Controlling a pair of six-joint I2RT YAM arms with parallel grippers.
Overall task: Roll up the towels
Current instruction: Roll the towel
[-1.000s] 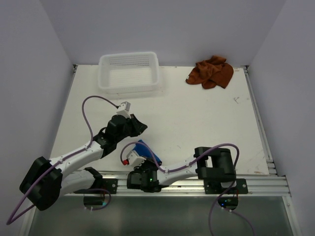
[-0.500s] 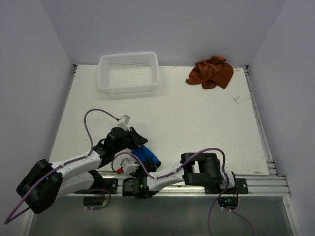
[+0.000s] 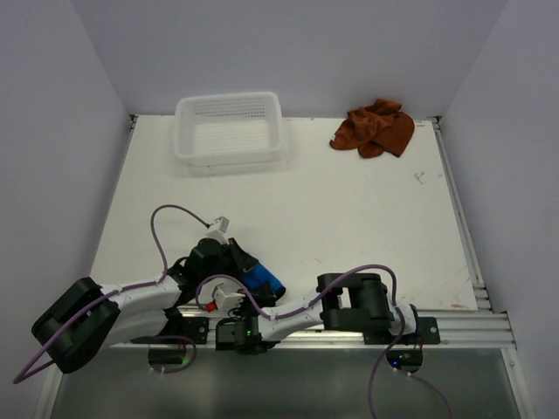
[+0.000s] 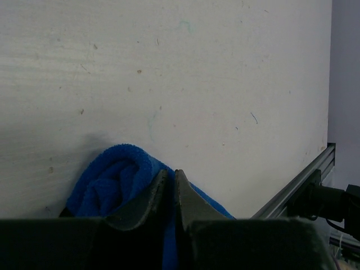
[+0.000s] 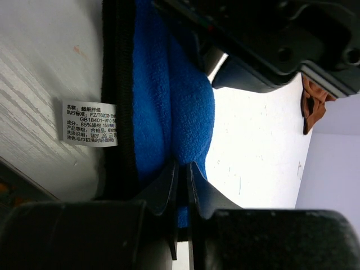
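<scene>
Near edge: R claw [image 5: 181,166] is narrow w/ blue cloth in the gap, so it's gripping the blue towel [image 3: 262,278]. The towel's white care label [image 5: 89,124] lies flat on the counter [image 3: 349,218] beside it. Vs a sec ago only the L claw has moved much, toward the near edge, and the towel has stayed about where it was; it sits just ahead of the rail [image 3: 454,325]. L claw [image 4: 170,175] is also nearly closed, tips pinching the towel's top. The towel is a short, fat, plush bundle w/ a curled end showing, so the roll is prob nearly done. Far side: white basket [image 3: 229,98] at left. Rust-brown towel [image 3: 376,128] at right, crumpled, not yet rolled, well apart from both arms.
</scene>
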